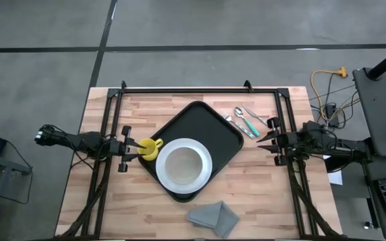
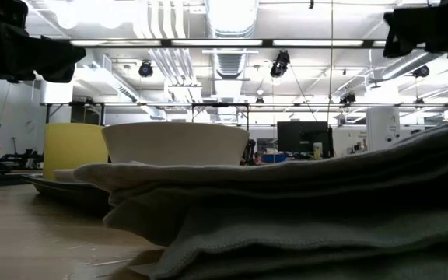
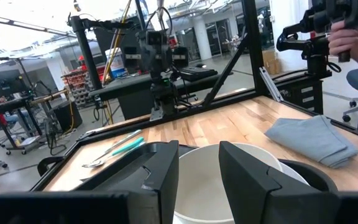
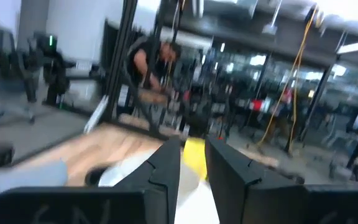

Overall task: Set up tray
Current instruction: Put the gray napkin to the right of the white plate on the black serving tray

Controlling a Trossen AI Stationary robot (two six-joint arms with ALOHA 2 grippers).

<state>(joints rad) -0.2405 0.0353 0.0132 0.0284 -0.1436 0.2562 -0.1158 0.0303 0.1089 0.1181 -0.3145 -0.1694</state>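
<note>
**Wood tabletop, black tray set askew at its centre**

Pale butcher-block wood makes up the table [image 1: 146, 214], framed by a dark metal rig along its far edge and sides. At its middle lies the tray [image 1: 210, 130], turned at a slant to the table's edges. A white bowl [image 1: 185, 165] sits on the tray's near-left part, and a yellow cup [image 1: 151, 148] stands just beside the bowl at the tray's left rim. Cutlery with teal handles [image 1: 246, 120] lies on bare wood just off the tray's far-right edge. A folded grey cloth [image 1: 213, 217] rests near the table's front edge, apart from the tray.

The left gripper [image 1: 127, 148] hovers close to the yellow cup, its fingers [image 3: 160, 177] parted with nothing between them. The right gripper [image 1: 270, 140] hangs over the wood to the right of the tray, fingers [image 4: 166, 165] likewise apart and empty.

Around the table the floor is grey concrete with dark seams. Beyond it the room shows white ceiling ducts, strip lights, monitors and desks. A person stands behind the rig in the right wrist view, blurred
</note>
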